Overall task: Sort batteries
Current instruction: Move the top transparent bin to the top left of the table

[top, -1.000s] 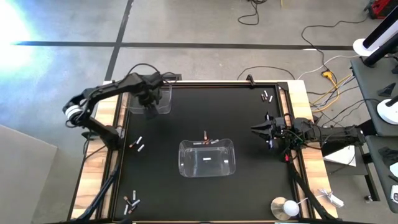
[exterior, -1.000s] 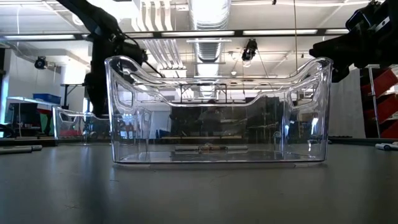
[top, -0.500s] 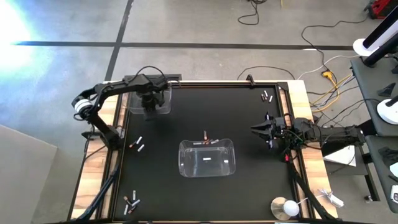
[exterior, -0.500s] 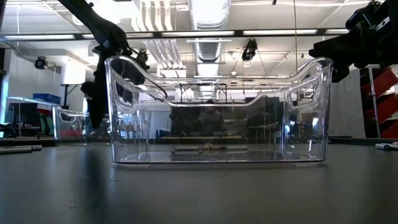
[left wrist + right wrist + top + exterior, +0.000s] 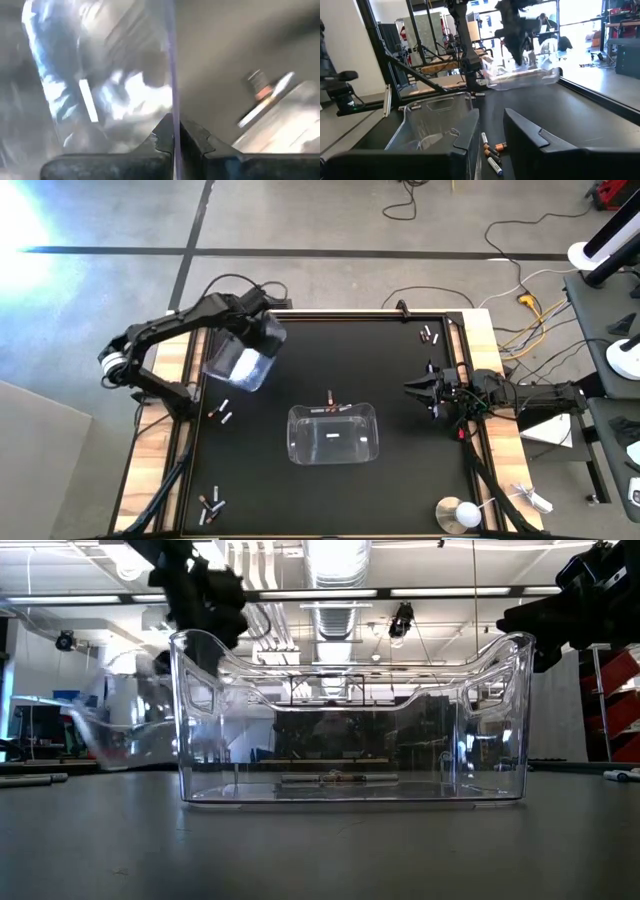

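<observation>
Black matte table (image 5: 400, 470), wood-edged, on grey concrete floor (image 5: 330, 220). No legible writing. Left gripper (image 5: 262, 320) fingers clenched on tilted clear plastic bin (image 5: 240, 360); right gripper (image 5: 418, 388) fingers slightly apart, empty.

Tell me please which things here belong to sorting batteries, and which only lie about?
Belong to the job:
- small silvery and dark copper-ended cylinder batteries on the black table
- clear plastic bin at centre
- second clear plastic bin, tilted, gripped by left gripper

Lying about:
- round white-topped metal disc
- floor cables
</observation>
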Robot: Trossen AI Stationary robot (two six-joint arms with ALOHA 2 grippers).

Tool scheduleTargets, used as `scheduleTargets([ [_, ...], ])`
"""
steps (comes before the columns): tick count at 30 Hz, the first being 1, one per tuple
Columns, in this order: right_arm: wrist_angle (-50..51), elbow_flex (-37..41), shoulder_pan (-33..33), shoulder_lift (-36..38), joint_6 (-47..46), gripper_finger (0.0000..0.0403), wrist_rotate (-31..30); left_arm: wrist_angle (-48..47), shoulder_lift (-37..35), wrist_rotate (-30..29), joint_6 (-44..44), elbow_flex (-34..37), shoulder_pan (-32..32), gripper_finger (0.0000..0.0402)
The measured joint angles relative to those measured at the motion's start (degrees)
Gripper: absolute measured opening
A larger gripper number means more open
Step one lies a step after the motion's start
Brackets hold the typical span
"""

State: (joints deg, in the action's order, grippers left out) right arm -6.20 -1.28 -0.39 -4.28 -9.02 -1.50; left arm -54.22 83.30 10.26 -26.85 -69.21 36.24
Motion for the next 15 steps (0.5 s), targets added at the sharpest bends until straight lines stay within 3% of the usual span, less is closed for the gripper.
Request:
scheduleTargets([
  [8, 0.0, 0.0, 0.0, 0.0, 0.0, 0.0063, 0.0, 8.3, 5.3, -0.4, -17.4, -6.3, -3.5, 0.0000],
  [15, -0.4, 0.0, 0.0, 0.0, -0.1, 0.0076, 0.0, 12.8, 12.0, -1.1, -26.9, -8.7, -3.8, 0.0000],
])
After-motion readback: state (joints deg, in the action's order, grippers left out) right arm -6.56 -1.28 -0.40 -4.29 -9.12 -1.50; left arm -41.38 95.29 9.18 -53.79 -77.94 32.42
